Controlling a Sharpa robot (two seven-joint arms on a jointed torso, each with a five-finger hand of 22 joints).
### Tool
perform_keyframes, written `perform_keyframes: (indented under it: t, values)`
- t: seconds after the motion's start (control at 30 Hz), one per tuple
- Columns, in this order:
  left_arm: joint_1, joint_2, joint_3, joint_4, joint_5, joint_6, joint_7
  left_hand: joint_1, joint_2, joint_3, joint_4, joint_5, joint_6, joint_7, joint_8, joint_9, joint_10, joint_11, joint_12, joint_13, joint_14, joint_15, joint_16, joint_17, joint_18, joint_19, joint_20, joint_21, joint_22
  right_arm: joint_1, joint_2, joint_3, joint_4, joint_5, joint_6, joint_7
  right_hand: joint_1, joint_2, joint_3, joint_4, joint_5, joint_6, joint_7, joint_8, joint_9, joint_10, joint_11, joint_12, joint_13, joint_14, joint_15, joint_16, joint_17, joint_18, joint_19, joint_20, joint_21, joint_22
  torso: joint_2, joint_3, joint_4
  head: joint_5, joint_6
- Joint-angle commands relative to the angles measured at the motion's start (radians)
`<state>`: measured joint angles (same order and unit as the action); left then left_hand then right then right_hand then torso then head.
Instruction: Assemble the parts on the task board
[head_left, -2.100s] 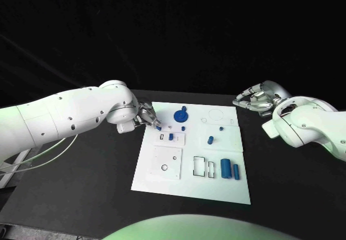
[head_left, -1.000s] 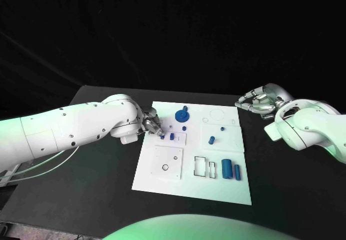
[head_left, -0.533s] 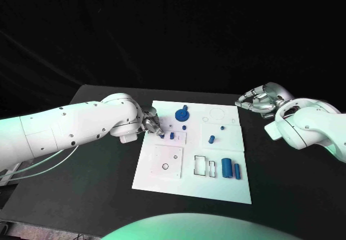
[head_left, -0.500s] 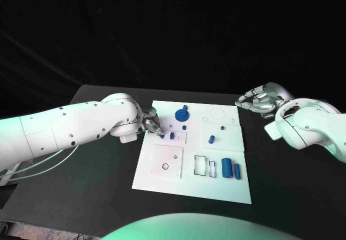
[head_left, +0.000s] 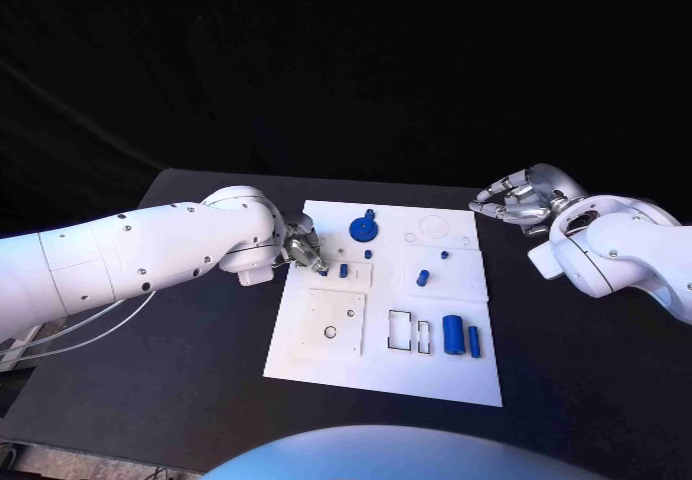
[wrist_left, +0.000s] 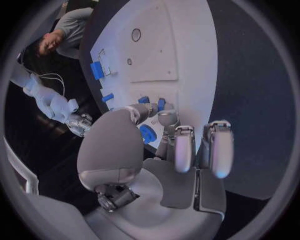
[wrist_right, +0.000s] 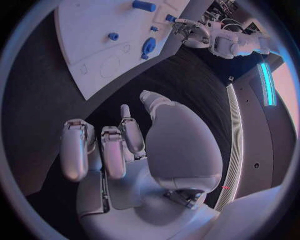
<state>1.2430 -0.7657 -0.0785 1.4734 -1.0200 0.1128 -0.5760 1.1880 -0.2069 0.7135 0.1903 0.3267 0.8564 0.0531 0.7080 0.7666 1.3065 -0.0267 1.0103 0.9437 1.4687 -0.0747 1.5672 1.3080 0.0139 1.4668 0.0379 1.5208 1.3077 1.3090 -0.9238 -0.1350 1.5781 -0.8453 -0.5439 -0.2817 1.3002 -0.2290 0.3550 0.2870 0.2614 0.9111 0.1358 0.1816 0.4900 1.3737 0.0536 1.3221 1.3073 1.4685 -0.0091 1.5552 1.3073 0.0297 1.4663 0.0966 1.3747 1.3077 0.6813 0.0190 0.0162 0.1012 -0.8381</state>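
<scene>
The white task board lies mid-table. My left hand reaches over its left edge, and its thumb and a finger pinch a small blue part above the board, right beside a second small blue part. In the left wrist view both small parts sit at the tips of my left hand. A round blue part stands just beyond. My right hand hovers off the board's far right corner, fingers loosely curved, holding nothing.
More blue parts rest on the board: a short one, a tiny one, a thick cylinder and a slim bar near the right edge. Outlined recesses lie beside them. Black table surrounds the board.
My left hand has carried the small blue part from the board's left edge to beside the other small part, then stayed almost still. The right hand has not moved.
</scene>
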Motion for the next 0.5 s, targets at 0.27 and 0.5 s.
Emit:
perform_keyframes:
  t: [0.27,0.5]
  values:
    - [-0.001,0.005,0.000,0.003,-0.002,0.029,0.005,-0.008,0.004,0.120,-0.114,0.007,0.012,-0.011,0.003,0.093,0.007,-0.001,0.004,0.001,0.102,-0.006,0.004,0.263,0.000,0.072,-0.004,-0.001,0.240,-0.001,0.001,0.000,0.001,-0.005,0.012,0.006,-0.009,-0.002,0.006,-0.001,0.002,-0.008,-0.002,0.007,0.001,-0.004,-0.001,-0.004,0.011,0.091,-0.007,-0.006,0.224,0.017,0.002,-0.005,-0.004,0.173,0.000,-0.0001,0.0003,0.002,-0.001]
    - [-0.001,0.016,-0.001,-0.003,-0.002,0.030,-0.001,-0.015,0.002,0.120,-0.114,0.009,0.012,-0.011,0.005,0.092,0.007,0.000,0.002,-0.003,0.102,-0.006,0.004,0.263,-0.001,0.073,-0.005,0.000,0.241,-0.001,0.001,0.000,0.002,-0.005,0.012,0.006,-0.009,-0.002,0.006,-0.001,0.002,-0.008,-0.002,0.007,0.001,-0.004,-0.001,-0.004,0.011,0.091,-0.007,-0.006,0.224,0.017,0.002,-0.005,-0.004,0.173,0.001,0.0005,-0.0004,0.002,-0.001]
